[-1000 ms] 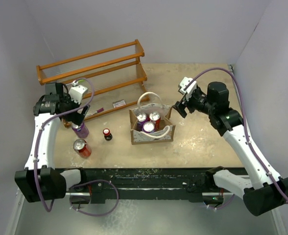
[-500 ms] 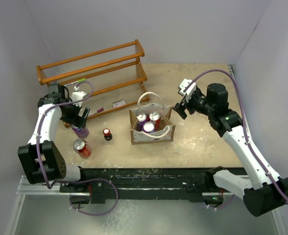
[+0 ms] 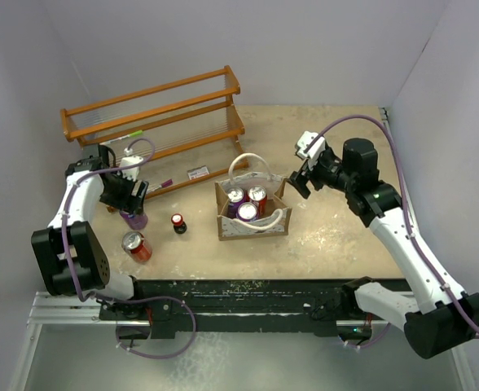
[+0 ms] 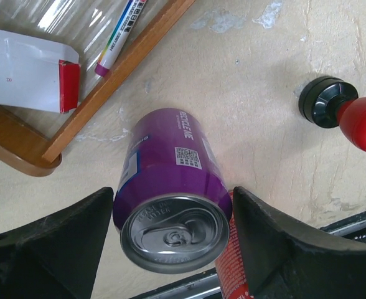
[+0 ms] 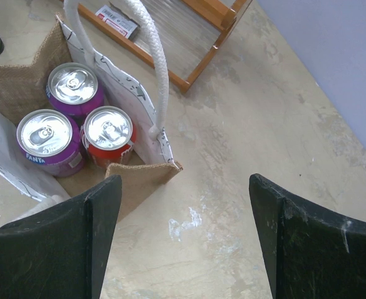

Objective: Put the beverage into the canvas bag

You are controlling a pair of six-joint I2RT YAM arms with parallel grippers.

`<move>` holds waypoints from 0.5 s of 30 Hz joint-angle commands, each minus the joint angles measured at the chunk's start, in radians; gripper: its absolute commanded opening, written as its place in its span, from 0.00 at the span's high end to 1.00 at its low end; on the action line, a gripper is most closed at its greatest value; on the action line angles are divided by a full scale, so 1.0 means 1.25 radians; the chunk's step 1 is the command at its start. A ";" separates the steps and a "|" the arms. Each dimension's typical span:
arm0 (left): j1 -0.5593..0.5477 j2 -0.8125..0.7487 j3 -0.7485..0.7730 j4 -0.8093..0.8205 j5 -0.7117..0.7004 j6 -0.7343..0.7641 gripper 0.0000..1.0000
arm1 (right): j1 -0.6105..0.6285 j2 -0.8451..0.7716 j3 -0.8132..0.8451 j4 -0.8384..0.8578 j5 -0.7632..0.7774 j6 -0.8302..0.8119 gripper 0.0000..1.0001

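A purple beverage can (image 3: 134, 217) stands on the table by the rack's near left corner. My left gripper (image 3: 130, 198) is down over it; in the left wrist view the two fingers flank its sides (image 4: 170, 180), gripper (image 4: 172, 208) closing on it. The canvas bag (image 3: 256, 228) stands mid-table, tan with white rope handles, holding three cans (image 3: 248, 202). In the right wrist view the bag (image 5: 139, 180) shows two purple cans and a red one (image 5: 108, 134). My right gripper (image 3: 298, 181) hovers open and empty right of the bag (image 5: 186, 212).
A red can (image 3: 136, 246) stands just in front of the purple one. A small red bottle with black cap (image 3: 178, 224) stands between the cans and the bag. A wooden rack (image 3: 154, 110) spans the back left, with a marker (image 4: 117, 37) and a white box (image 4: 27, 78).
My left arm lowered the gripper over the purple can, then settled there. The right gripper stayed almost still beside the bag.
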 commanded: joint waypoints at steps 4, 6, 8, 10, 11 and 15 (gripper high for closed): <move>0.005 -0.009 -0.001 0.035 0.033 0.005 0.28 | -0.003 0.006 0.001 0.029 -0.017 -0.011 0.16; 0.005 -0.015 0.001 0.037 0.033 0.005 0.32 | -0.002 0.008 0.001 0.030 -0.017 -0.011 0.16; 0.006 -0.022 0.006 0.034 0.039 0.004 0.38 | -0.002 0.012 0.000 0.029 -0.021 -0.010 0.15; 0.006 -0.032 0.015 0.028 0.056 0.006 0.45 | -0.002 0.018 0.002 0.028 -0.028 -0.004 0.15; 0.004 -0.040 0.021 0.025 0.063 0.006 0.48 | -0.003 0.023 0.003 0.025 -0.034 -0.001 0.15; 0.004 -0.082 0.056 0.009 0.096 0.009 0.69 | -0.002 0.050 0.008 0.019 -0.073 0.019 0.15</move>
